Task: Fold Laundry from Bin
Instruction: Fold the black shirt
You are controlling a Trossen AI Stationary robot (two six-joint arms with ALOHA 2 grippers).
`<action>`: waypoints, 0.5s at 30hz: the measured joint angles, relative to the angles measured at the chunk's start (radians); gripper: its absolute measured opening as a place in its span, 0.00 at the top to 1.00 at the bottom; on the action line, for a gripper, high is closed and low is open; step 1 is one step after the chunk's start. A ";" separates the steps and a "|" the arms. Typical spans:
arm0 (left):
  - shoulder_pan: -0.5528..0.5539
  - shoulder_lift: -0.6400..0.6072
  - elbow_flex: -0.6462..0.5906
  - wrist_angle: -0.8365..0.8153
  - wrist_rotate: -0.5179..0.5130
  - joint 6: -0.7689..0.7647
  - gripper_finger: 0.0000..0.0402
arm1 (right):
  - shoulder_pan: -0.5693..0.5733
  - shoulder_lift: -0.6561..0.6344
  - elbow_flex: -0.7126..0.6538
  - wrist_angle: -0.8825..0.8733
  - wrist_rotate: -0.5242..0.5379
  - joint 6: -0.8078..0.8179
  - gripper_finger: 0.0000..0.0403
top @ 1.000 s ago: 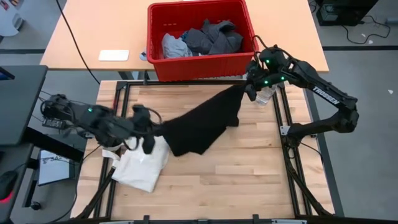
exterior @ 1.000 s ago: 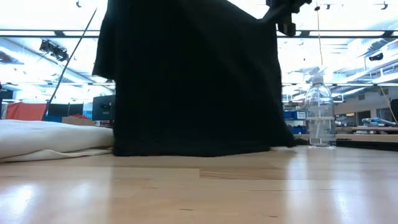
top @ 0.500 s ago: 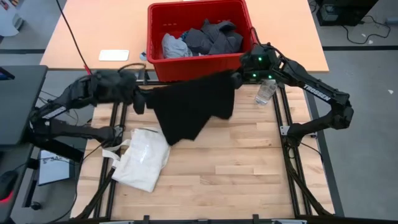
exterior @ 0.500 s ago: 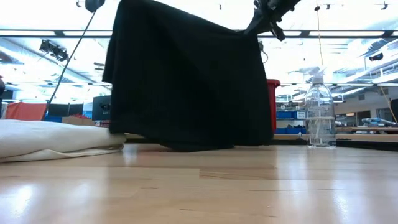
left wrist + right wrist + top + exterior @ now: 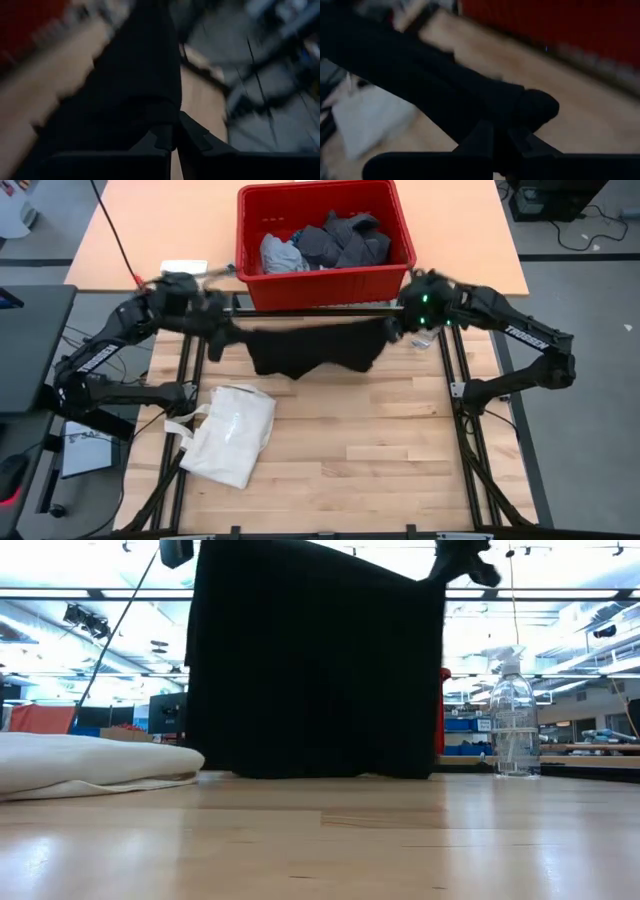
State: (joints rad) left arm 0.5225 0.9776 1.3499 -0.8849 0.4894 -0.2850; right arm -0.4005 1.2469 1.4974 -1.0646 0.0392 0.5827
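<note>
Since a second ago the left gripper point(image 5: 222, 332) has swung up from beside the tote bag to the far edge of the bench, and the black T-shirt point(image 5: 312, 348), which then ran slantwise across the boards, now hangs in a level line between both arms. The left gripper is clamped on the shirt's left corner; its closed fingers point(image 5: 167, 136) pinch the dark cloth in the wrist view. The shirt is stretched taut along its top edge just in front of the bin point(image 5: 322, 284), its lower hem drooping in soft scallops; in the low view it falls as a flat black curtain whose hem looks to reach the bench point(image 5: 320, 840). The right gripper point(image 5: 396, 326) is closed on the shirt's right corner, bunched at its fingertips. The bin holds grey laundry point(image 5: 325, 242). The cream tote bag point(image 5: 232, 434) lies at front left, and a clear bottle point(image 5: 515, 720) stands beside the right arm. The hanging shirt hides most of the bin from the low view.
</note>
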 joint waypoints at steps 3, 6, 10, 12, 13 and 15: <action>-0.112 0.042 -0.014 -0.094 0.013 -0.016 0.95 | 0.104 -0.002 -0.020 -0.070 -0.001 0.093 0.96; -0.256 0.048 -0.066 -0.080 -0.006 -0.108 0.95 | 0.229 -0.004 -0.053 -0.111 0.003 0.183 0.96; -0.482 0.057 -0.161 0.016 -0.115 -0.284 0.95 | 0.418 -0.007 -0.141 -0.136 0.015 0.333 0.96; -0.596 0.067 -0.211 0.094 -0.192 -0.372 0.95 | 0.517 -0.010 -0.198 -0.127 0.024 0.424 0.96; -0.647 0.073 -0.237 0.148 -0.230 -0.414 0.95 | 0.568 -0.011 -0.231 -0.115 0.025 0.474 0.96; -0.750 0.089 -0.299 0.234 -0.294 -0.493 0.95 | 0.675 -0.012 -0.300 -0.063 0.029 0.581 0.96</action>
State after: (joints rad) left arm -0.2274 1.0670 1.0507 -0.6507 0.1952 -0.7783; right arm 0.2744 1.2350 1.1978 -1.1272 0.0681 1.1641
